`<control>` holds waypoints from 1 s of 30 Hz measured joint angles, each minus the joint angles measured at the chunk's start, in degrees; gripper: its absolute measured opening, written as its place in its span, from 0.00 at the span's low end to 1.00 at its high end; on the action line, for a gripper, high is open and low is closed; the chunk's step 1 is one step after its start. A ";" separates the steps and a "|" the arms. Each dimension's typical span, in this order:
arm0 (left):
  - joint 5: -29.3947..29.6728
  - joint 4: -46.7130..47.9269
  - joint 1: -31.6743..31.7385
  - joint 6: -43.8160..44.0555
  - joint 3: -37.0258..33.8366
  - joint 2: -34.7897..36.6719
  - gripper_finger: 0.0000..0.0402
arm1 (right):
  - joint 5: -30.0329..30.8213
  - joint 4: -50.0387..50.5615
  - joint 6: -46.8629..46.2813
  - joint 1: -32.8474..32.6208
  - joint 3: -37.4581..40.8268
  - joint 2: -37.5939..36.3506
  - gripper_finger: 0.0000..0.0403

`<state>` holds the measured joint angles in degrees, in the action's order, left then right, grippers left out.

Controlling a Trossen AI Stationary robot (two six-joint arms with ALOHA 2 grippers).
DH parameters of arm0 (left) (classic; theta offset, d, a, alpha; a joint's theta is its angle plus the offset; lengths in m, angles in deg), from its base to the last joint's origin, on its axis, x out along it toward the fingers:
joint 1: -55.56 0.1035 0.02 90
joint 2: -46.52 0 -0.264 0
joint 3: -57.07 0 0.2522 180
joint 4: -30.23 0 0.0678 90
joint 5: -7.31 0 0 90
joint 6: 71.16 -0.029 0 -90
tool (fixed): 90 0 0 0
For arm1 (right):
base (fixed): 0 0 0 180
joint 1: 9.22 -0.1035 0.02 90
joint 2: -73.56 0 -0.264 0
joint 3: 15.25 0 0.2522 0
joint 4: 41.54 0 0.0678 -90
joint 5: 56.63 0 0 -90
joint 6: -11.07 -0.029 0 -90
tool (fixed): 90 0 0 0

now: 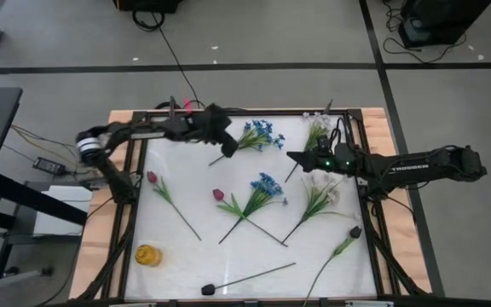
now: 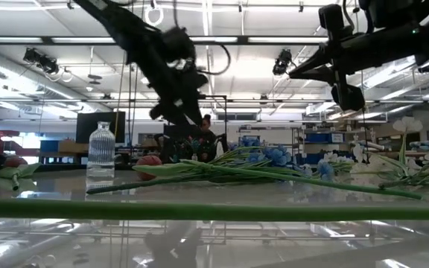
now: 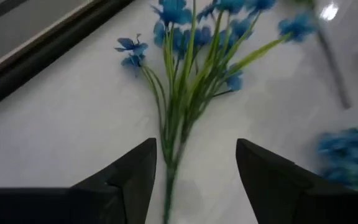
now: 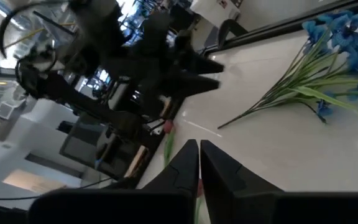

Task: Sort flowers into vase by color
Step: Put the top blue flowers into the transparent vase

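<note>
Nothing sorted: flowers [image 1: 261,194] lie mid-frame, vase [image 2: 100,151] empty; left gripper [image 3: 194,177] parted astride a blue stem [image 3: 173,168]; right gripper [image 4: 199,163] clenched, empty.

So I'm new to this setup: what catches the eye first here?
Artificial flowers lie scattered over the white table, blue clustered blooms at the far edge. The left claw hangs open over that blue flower's green stem. The right claw waits shut near the white wispy sprays.
</note>
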<state>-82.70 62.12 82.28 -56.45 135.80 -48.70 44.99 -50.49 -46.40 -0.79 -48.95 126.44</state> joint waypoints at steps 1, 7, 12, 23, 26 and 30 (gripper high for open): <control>0.03 1.50 0.34 -1.14 2.13 -2.16 0.56 | 0.33 0.02 0.29 -0.14 0.00 0.00 0.09; -0.08 8.25 2.06 -5.03 11.72 -11.79 0.56 | 0.69 0.98 0.20 -0.31 0.00 0.00 0.22; -0.43 11.50 2.05 -7.03 15.56 -17.03 0.56 | 0.69 4.14 -1.21 -0.31 0.02 0.00 0.35; -1.83 13.84 2.36 -9.08 16.66 -22.87 0.50 | 0.24 8.45 -1.51 -0.42 0.04 0.00 0.41; -1.61 13.73 2.38 -10.28 16.66 -22.92 0.41 | -1.06 8.63 -1.51 -0.42 0.04 0.00 0.40; -1.24 13.33 2.45 -11.12 16.62 -22.98 0.22 | -1.36 8.45 -1.43 -0.42 0.04 0.00 0.36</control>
<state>-83.95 75.46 84.74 -67.57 152.41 -71.67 43.63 -42.04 -47.84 -1.21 -48.91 126.44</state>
